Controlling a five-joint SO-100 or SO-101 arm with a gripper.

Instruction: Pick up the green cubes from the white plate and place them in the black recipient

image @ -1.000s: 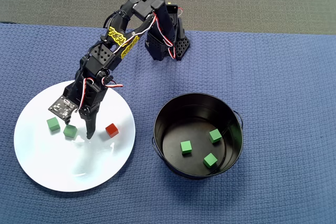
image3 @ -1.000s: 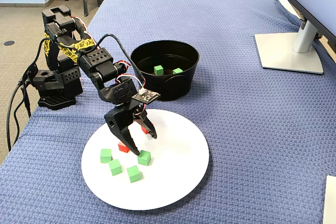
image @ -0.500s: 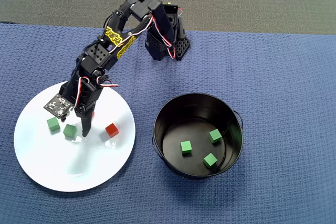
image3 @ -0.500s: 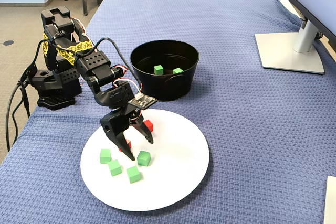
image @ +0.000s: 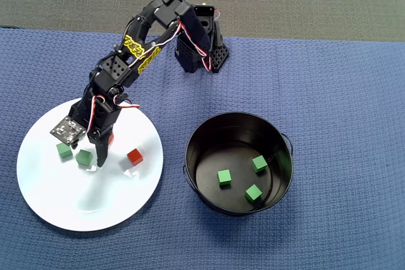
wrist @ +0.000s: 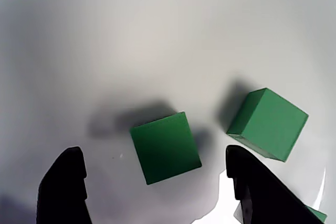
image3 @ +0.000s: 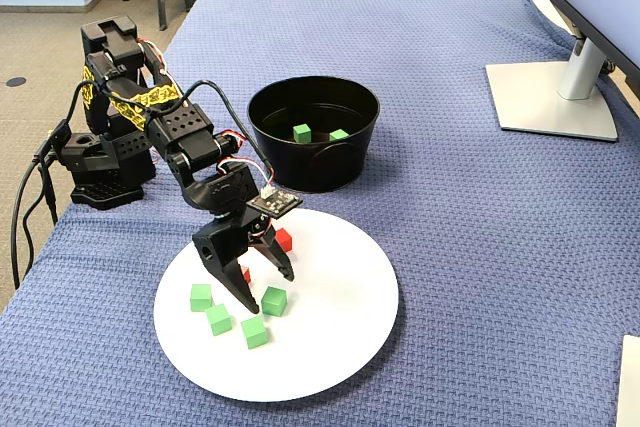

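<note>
Your gripper (wrist: 157,182) stood over the white plate (image3: 340,347) with jaws spread wide and empty, one green cube (wrist: 165,147) lying between its fingertips.

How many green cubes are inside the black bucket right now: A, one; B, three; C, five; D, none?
B: the overhead view shows three green cubes lying on the bottom of the black bucket.
</note>
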